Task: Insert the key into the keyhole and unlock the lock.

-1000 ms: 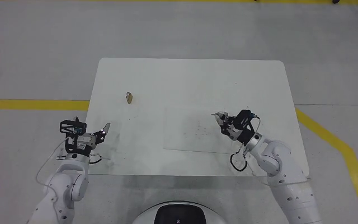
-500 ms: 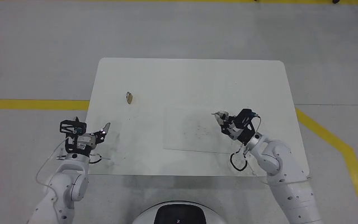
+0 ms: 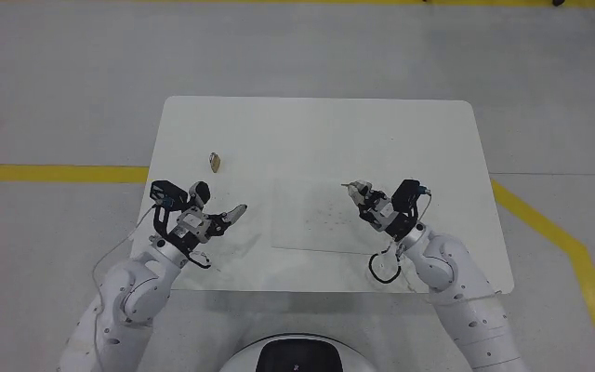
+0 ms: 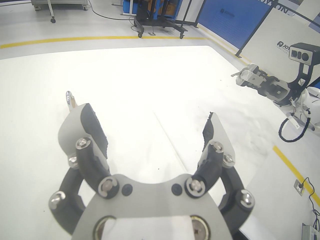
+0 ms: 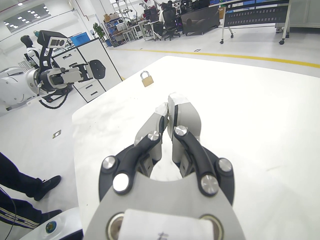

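A small brass padlock (image 3: pixel 215 162) stands on the white table (image 3: pixel 409 130), toward its left side; it is also seen as the padlock (image 5: pixel 146 79) with its shackle up. My left gripper (image 3: pixel 220 203) hovers open just in front of it, nothing between its fingers. In the left wrist view the padlock's shackle (image 4: pixel 70 99) peeks out behind one finger of the left gripper (image 4: pixel 152 128). My right gripper (image 3: pixel 358 192) is right of centre, shut on the key, whose thin metal tip (image 4: pixel 233 74) sticks out toward the padlock. The right gripper (image 5: pixel 170 103) hides the key in its own view.
A faint rectangular sheet (image 3: pixel 316 219) lies flat at the table's middle, between the two grippers. The table's near edge (image 3: pixel 297 290) runs just behind both wrists. The far half of the table is bare white surface except for the padlock at its left.
My left arm has swung in from the table's left edge to over the table, near the padlock, its gripper still open. The right gripper with the key has shifted slightly left.
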### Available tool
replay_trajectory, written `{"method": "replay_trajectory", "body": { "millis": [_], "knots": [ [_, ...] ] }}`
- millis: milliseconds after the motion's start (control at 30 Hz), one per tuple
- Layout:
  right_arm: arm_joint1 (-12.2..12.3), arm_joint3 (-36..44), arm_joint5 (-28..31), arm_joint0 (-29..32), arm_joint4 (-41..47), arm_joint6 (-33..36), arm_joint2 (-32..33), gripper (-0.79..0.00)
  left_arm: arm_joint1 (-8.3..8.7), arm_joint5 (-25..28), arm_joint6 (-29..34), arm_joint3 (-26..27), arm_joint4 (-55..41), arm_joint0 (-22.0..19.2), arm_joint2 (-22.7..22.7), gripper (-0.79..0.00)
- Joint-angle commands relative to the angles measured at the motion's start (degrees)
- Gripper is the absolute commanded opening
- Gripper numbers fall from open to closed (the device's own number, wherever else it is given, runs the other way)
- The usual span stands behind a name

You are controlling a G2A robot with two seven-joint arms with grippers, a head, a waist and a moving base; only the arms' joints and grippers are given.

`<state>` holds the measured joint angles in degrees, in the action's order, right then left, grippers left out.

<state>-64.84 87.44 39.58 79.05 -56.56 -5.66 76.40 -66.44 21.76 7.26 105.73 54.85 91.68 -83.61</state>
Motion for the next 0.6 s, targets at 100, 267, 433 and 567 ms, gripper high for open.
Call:
{"method": "replay_trajectory", "body": {
  "millis": [100, 267, 433, 567],
  "knots": [
    [0.0, 0.01, -0.01, -0.01, -0.03, 0.03, -0.01, -0.785, 0.0, -0.17, -0.31, 0.17, 0.58, -0.09, 0.0, 0.0],
    [-0.16, 0.07, -0.3, 0.16, 1.43, 0.76, -0.87, -0.785, -0.4, 6.27, -1.19, -1.64, -11.49, -1.13, 2.7, 0.0],
    [-1.11, -2.54, 0.02, -3.31, 8.4, 4.69, -5.13, -0.785, -0.97, 15.45, 7.89, -9.75, -44.62, -6.7, 7.7, 0.0],
    [-2.01, -5.46, 4.07, -6.76, 15.93, 6.04, -8.79, -0.785, -1.28, 15.89, 19.47, -16.81, -63.57, -12.72, 11.96, 0.0]
  ]
}}
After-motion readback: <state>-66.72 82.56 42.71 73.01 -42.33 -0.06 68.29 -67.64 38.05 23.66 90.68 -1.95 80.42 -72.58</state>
